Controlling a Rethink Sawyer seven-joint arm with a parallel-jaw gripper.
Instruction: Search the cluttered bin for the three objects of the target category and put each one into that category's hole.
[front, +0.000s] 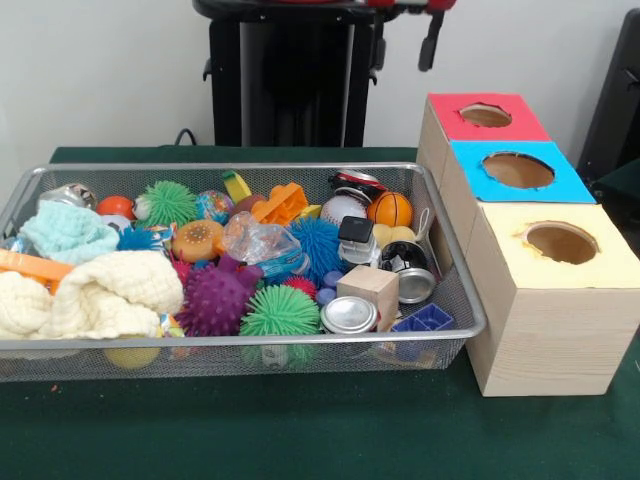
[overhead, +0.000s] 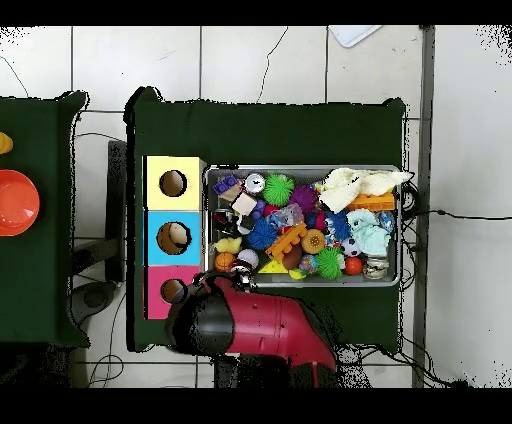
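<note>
Overhead view: arm (overhead: 255, 325) beside bin (overhead: 300, 172) near red-topped box (overhead: 172, 292); gripper state unclear.

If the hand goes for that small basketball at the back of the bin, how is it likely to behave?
The basketball is round and looks smooth, so it will probably roll or slip aside if nudged off-centre. It sits loosely on other items near the bin's back corner, so it may drop deeper into the clutter. It looks small and probably light.
</note>
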